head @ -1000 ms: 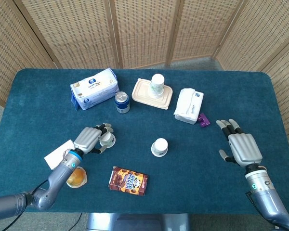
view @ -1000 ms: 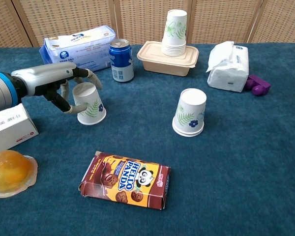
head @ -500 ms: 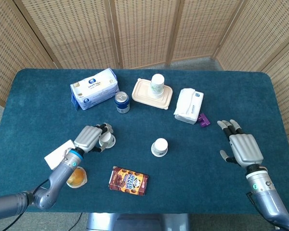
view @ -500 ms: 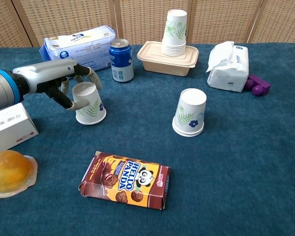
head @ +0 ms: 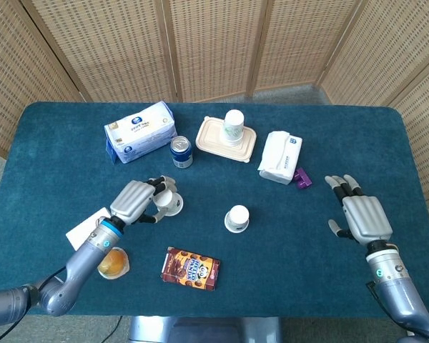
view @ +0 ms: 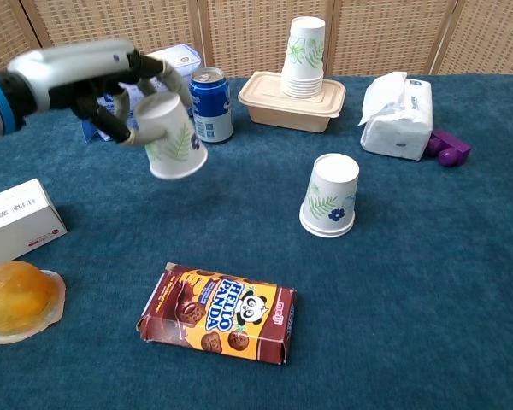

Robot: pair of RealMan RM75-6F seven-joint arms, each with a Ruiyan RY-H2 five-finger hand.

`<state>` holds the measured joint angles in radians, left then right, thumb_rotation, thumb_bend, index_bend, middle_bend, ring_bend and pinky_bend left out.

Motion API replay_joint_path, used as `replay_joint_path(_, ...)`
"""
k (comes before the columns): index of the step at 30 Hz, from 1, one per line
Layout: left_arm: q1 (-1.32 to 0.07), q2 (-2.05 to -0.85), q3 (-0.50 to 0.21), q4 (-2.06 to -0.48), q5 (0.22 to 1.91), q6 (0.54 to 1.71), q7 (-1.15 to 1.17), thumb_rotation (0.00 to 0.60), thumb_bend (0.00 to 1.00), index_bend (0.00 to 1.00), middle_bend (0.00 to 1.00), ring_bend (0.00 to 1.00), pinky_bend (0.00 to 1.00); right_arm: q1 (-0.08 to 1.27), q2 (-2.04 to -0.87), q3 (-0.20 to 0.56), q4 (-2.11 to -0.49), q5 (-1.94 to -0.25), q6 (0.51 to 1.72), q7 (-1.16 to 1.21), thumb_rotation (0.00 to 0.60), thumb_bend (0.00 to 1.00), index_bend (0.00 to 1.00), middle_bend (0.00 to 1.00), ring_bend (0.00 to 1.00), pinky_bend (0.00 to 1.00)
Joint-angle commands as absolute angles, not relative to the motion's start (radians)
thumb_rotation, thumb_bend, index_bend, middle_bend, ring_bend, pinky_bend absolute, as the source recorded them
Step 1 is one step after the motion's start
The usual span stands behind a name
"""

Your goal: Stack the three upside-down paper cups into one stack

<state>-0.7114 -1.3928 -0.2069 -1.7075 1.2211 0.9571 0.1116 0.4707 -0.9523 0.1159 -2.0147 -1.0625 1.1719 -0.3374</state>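
While my left hand (view: pixel 94 81) grips one upside-down paper cup (view: pixel 173 137) clear of the table (view: pixel 427 282), tilted with its rim toward the right, the stacking is barely begun. A second upside-down cup (view: pixel 330 195) stands on the cloth well to the right of that hand and a little nearer me, and nothing has been set over it yet. Beyond it, a cup stack (view: pixel 304 56) sits on the lid of a beige food container (view: pixel 274 101), further from my left hand than the lone cup; from the ribbed rims it looks like several cups already nested, though I cannot count them from here. Just behind the lifted cup stands a blue can (view: pixel 211 104), close enough that I judge a careless swing could clip it.

My right hand (head: pixel 363 216) is empty, fingers spread, hovering flat at the far right of the table, well apart from every cup and near a purple block (head: pixel 302 179).

By my reading, one cup is picked up and none is yet placed. Left to do: carry the held cup across, lower it over another cup, then bring the rest into a single stack.
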Motion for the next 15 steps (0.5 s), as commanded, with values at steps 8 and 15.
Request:
replay_joint_path(8,-0.773,-1.383,-0.239,-1.796,1.300,0.935,0.071,0.600,0.46,0.31,0.26,0.35,0.62,0.471,-0.956,0.122,-2.034,-1.082,1.179,-0.351,0.600,0.37,0.03,0.11,0.00,0.43)
replay_joint_path(15,-0.835,-1.437,-0.258,-1.778,1.283,0.905,0.100,0.600,0.46,0.31,0.25,0.34,0.61,0.474,-0.954,0.125,-2.057,-1.085,1.177,-0.368,0.600,0.37,0.03,0.11,0.00,0.43)
